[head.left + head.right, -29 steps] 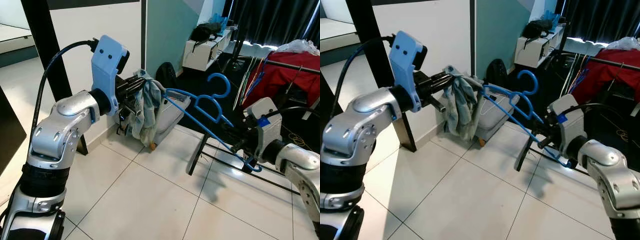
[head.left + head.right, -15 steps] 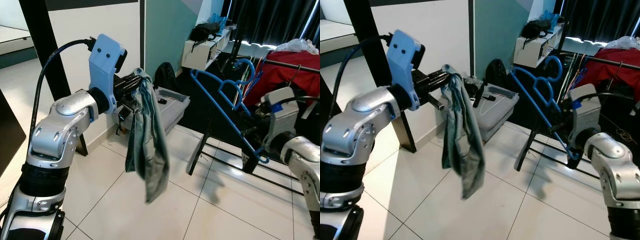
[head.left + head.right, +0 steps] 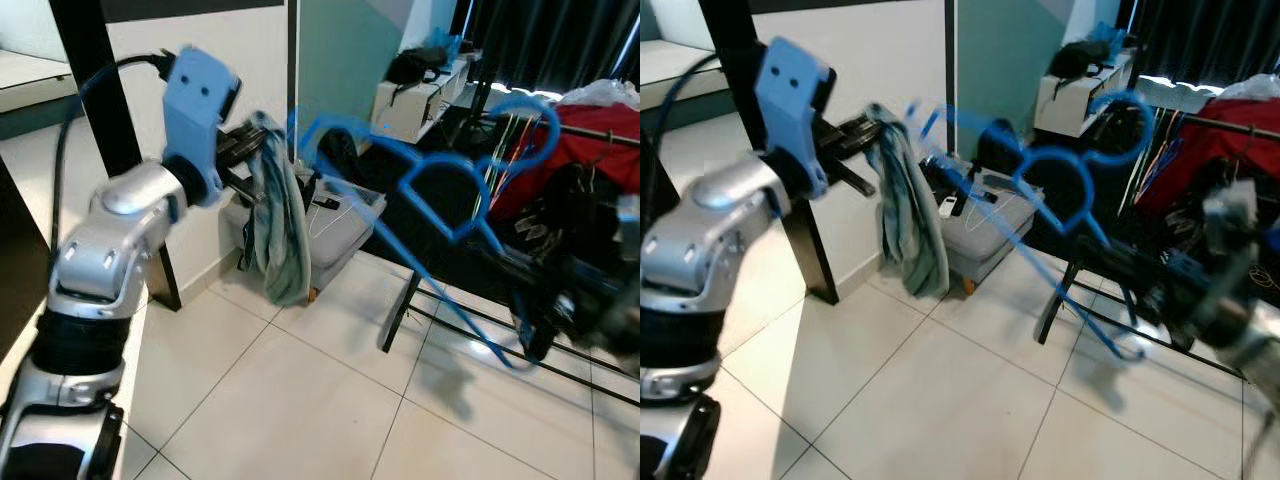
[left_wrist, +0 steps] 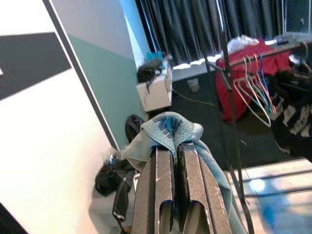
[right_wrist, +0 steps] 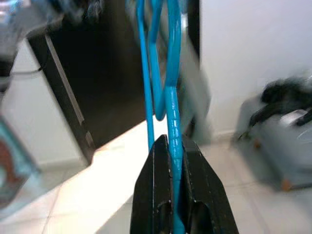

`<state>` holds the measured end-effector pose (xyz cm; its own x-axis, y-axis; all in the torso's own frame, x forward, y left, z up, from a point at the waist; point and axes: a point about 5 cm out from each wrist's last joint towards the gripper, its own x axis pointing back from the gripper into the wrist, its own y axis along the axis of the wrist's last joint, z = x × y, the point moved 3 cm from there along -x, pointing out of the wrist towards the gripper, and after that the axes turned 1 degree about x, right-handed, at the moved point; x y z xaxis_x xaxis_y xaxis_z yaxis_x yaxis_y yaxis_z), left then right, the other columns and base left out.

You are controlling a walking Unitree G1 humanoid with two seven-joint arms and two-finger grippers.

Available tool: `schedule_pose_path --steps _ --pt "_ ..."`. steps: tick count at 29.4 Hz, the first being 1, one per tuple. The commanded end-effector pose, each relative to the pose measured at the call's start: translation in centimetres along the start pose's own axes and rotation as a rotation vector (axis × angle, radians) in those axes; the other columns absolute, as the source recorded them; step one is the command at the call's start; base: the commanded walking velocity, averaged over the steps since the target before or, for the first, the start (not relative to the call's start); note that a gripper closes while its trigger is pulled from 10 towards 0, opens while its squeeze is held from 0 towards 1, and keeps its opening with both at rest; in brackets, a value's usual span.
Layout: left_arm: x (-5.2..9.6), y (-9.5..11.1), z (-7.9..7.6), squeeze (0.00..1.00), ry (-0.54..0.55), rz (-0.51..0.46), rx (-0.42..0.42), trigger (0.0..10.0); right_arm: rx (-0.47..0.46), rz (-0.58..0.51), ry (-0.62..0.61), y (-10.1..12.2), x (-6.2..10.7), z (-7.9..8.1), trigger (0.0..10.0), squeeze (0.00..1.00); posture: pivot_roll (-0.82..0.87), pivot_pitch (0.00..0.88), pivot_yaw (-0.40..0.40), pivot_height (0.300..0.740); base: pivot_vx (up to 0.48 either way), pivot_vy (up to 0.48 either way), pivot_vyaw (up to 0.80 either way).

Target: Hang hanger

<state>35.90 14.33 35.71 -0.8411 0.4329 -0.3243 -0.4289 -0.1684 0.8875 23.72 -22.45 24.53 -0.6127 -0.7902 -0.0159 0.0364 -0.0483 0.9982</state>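
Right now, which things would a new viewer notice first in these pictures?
The blue hanger, blurred, stretches across the middle, clamped in the right gripper. On the left, the left gripper pinches a grey-blue cloth that hangs down. Red clothes on a rack fill the far right.

The left arm (image 3: 105, 255) at the left of the head views is built of rounded, polished silver shells with small dark screw holes, stacked over a ribbed black joint ring and another silver segment below. On its wrist sits a light blue, flat-sided camera housing (image 3: 197, 100) with two small dark dots on its face, and a thick black cable (image 3: 95, 85) arcs from its top back behind the arm. The left gripper (image 4: 174, 187) has two long, dark, matte fingers with a slightly worn sheen. The right gripper (image 5: 176, 192) has similar black fingers. At the lower right, the right arm (image 3: 1230, 310) is heavily blurred, seemingly silver with dark parts.
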Motion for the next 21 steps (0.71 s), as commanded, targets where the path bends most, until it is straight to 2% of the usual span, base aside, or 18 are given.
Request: schedule_pose_path --steps 1,2,5,8,9,14,18,21 --pt "-0.2 0.8 0.6 0.0 0.016 -0.029 -0.022 10.0 0.016 0.059 0.004 -0.3 0.4 0.3 10.0 0.0 -0.05 0.0 -0.008 0.74 0.0 0.0 0.0" --pt "-0.2 0.8 0.6 0.0 0.016 -0.029 -0.022 10.0 0.016 0.059 0.004 -0.3 0.4 0.3 10.0 0.0 -0.05 0.0 -0.008 0.74 0.0 0.0 0.0" --pt "-0.8 2.0 0.3 0.0 -0.005 -0.067 -0.013 10.0 0.055 0.273 -0.042 -2.9 1.4 -0.1 10.0 0.0 -0.06 0.0 -0.002 0.74 0.0 0.0 0.0" --pt "-0.9 2.4 0.0 0.0 -0.018 -0.08 -0.006 10.0 0.078 0.329 -0.068 -3.6 1.7 -0.5 10.0 0.0 -0.06 0.0 -0.001 0.74 0.0 0.0 0.0" --pt "-1.2 3.1 -0.8 0.0 -0.052 -0.108 0.009 10.0 0.121 0.376 -0.144 -4.3 1.4 -1.7 10.0 0.0 -0.05 0.0 -0.002 0.74 0.0 0.0 0.0" --pt "-1.4 3.7 -1.4 0.0 -0.077 -0.133 0.024 10.0 0.13 0.362 -0.169 -4.3 0.7 -2.1 10.0 0.0 -0.05 0.0 -0.005 0.74 0.0 0.0 0.0" --pt "-1.5 4.4 -1.8 0.0 -0.087 -0.155 0.037 10.0 0.139 0.337 -0.106 -4.2 -0.5 -1.4 10.0 0.0 -0.04 0.0 -0.01 0.74 0.0 0.0 0.0" --pt "-1.5 4.5 -1.9 0.0 -0.085 -0.157 0.04 10.0 0.142 0.338 -0.095 -4.2 -0.5 -1.3 10.0 0.0 -0.04 0.0 -0.01 0.74 0.0 0.0 0.0"
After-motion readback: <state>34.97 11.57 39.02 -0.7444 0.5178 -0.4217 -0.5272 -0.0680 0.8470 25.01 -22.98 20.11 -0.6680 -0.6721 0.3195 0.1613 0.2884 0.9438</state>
